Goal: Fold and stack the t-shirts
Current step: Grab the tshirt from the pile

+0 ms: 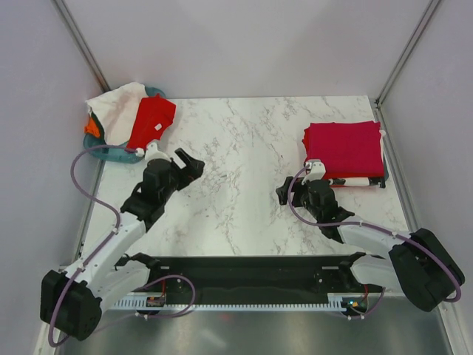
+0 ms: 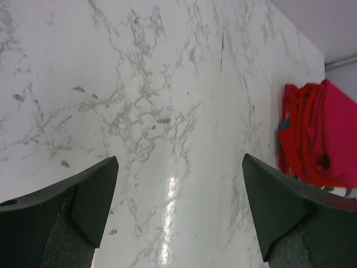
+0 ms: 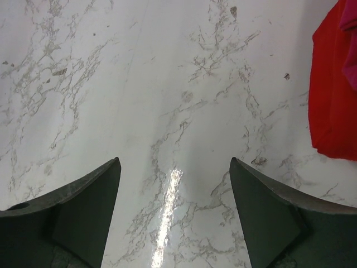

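Left gripper [image 1: 191, 164] and right gripper [image 1: 284, 194] gape wide — folded crimson-pink t-shirt [image 1: 344, 148] lies near the right.

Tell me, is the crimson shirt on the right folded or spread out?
Folded: the crimson shirt lies as a compact rectangle with straight, layered edges, not spread flat.

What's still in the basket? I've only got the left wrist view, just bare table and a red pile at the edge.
Observer: A red shirt hangs unfolded over the basket rim, at the far left corner.
Operator: Anything else in there?
Observer: A white cloth lies bunched beside it, with something orange at its left edge.
Operator: Where's the right gripper?
Observer: The right gripper is open and holds nothing, by the near left corner of the folded stack.
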You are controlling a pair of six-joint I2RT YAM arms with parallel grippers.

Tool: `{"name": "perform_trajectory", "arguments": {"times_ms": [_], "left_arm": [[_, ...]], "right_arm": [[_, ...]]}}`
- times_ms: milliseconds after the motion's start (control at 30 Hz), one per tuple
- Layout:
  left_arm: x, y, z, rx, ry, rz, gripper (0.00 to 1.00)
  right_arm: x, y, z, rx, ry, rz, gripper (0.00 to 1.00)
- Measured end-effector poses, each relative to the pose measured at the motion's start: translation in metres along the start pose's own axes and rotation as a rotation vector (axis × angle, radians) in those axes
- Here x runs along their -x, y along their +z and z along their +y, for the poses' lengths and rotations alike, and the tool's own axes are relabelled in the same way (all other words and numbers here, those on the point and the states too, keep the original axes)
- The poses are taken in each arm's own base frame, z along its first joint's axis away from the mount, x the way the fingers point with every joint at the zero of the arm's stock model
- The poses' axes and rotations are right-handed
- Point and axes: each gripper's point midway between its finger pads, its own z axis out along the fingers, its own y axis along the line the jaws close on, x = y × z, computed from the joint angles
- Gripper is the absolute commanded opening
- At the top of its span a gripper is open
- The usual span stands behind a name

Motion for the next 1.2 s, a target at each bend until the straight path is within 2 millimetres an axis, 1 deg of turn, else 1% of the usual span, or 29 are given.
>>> {"name": "perform_trajectory", "arguments": {"times_ms": [67,200,333,400,500,567,633,733,767,800,867,933,1000,1100,1200], "left_arm": [[0.025,0.003,-0.005,0.041,-0.050,-0.039,1.00],[0.090,0.014,-0.012,0.121,-0.140,-0.137,1.00],[0.149,0.026,-0.012,0.194,-0.206,-0.212,0.98],[0.171,0.032,-0.008,0.219,-0.233,-0.242,0.96],[0.201,0.041,0.003,0.264,-0.258,-0.278,0.95],[0.221,0.050,0.020,0.325,-0.274,-0.308,0.95],[0.236,0.057,0.036,0.373,-0.289,-0.328,0.93],[0.257,0.069,0.070,0.447,-0.322,-0.354,0.88],[0.260,0.074,0.084,0.477,-0.336,-0.353,0.86],[0.261,0.078,0.094,0.495,-0.350,-0.346,0.84],[0.260,0.091,0.119,0.534,-0.386,-0.326,0.84],[0.254,0.105,0.141,0.566,-0.422,-0.294,0.84],[0.239,0.122,0.165,0.606,-0.453,-0.246,0.84],[0.215,0.140,0.188,0.657,-0.476,-0.174,0.84],[0.201,0.152,0.199,0.682,-0.487,-0.130,0.85]], "right_arm": [[-0.001,0.000,-0.001,-0.003,0.001,0.005,0.87],[-0.004,0.001,-0.001,-0.006,0.003,0.012,0.87],[-0.005,0.001,-0.002,-0.009,0.008,0.018,0.86],[-0.008,0.002,-0.003,-0.012,0.009,0.026,0.87],[-0.013,0.003,-0.004,-0.018,0.012,0.041,0.86],[-0.014,0.003,-0.005,-0.019,0.013,0.045,0.86],[-0.014,0.004,-0.005,-0.020,0.013,0.046,0.86],[-0.015,0.004,-0.005,-0.022,0.016,0.051,0.86],[-0.017,0.004,-0.005,-0.023,0.017,0.055,0.86],[-0.018,0.005,-0.006,-0.024,0.018,0.058,0.86],[-0.020,0.005,-0.006,-0.025,0.017,0.067,0.86],[-0.021,0.006,-0.006,-0.026,0.017,0.070,0.86],[-0.021,0.006,-0.006,-0.025,0.017,0.069,0.86],[-0.020,0.006,-0.006,-0.025,0.018,0.067,0.86],[-0.019,0.006,-0.005,-0.025,0.018,0.065,0.86]]}}
